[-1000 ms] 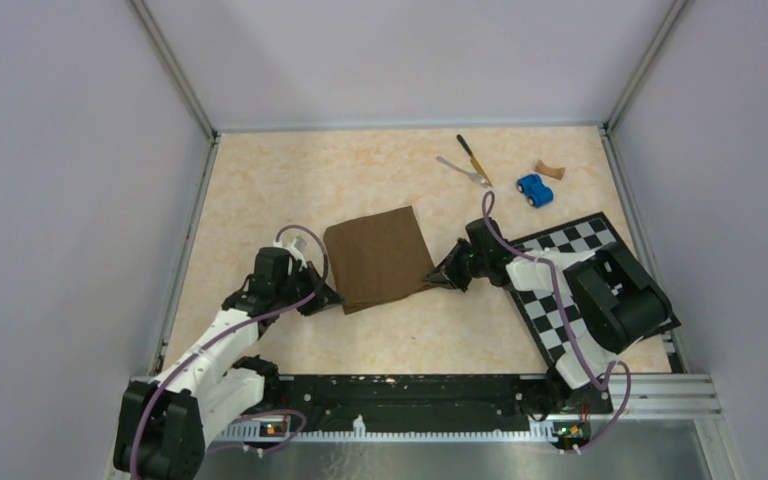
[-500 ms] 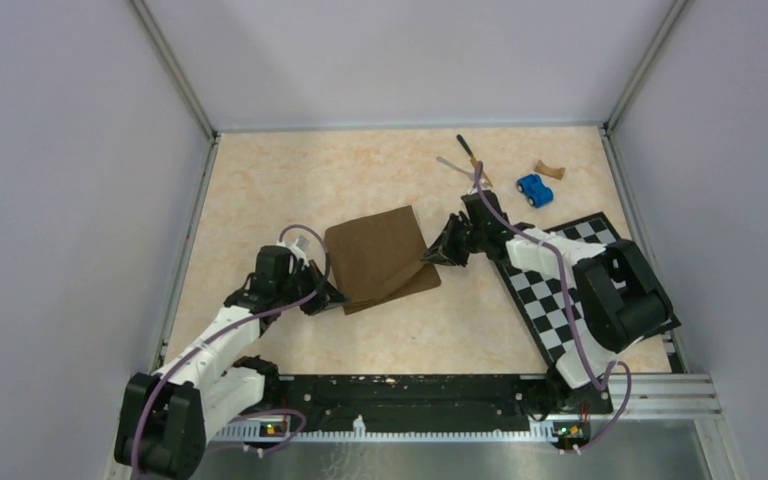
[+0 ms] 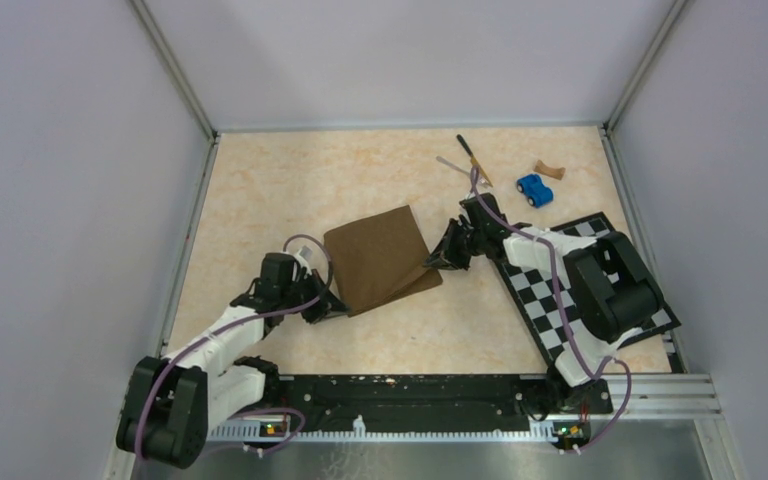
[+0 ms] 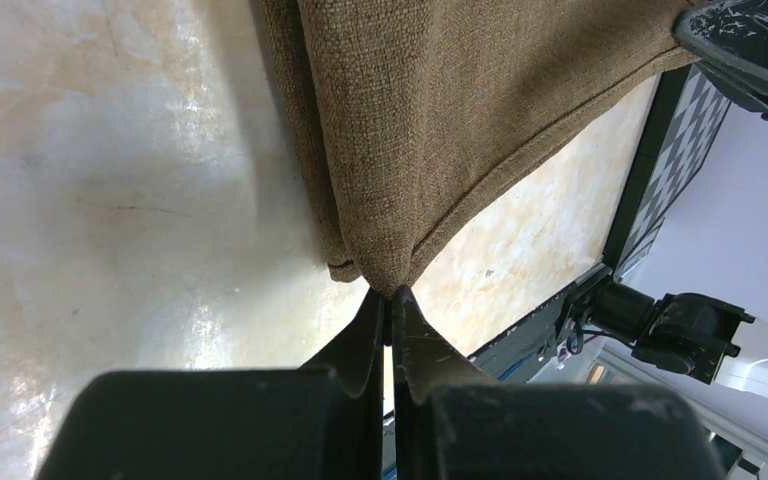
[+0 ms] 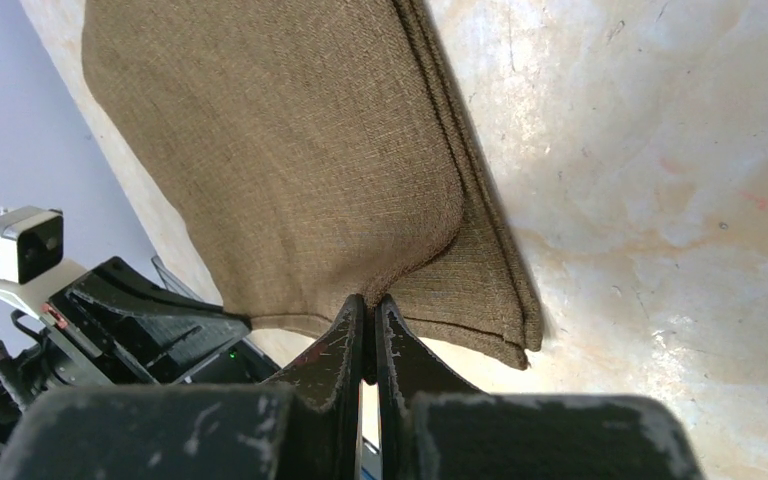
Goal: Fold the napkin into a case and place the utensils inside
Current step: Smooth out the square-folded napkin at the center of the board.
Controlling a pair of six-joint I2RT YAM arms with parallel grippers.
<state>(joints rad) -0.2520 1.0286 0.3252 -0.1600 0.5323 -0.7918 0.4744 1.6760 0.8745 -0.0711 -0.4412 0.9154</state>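
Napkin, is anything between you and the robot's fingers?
Nothing visible. The left fingers pinch the napkin at its near left corner, and the right fingers pinch its right side. The cloth touches both directly.

Brown napkin (image 3: 380,256) folded, ctr; knife (image 3: 472,158) & fork (image 3: 449,163) apart, far-right.

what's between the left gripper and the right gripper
The folded napkin fills the whole stretch, seen best in the top view; the left gripper and right gripper each pinch a near corner.

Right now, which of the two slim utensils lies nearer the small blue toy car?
The knife with the yellow-orange blade; the small silver metal fork lies beyond it, farther from the car.
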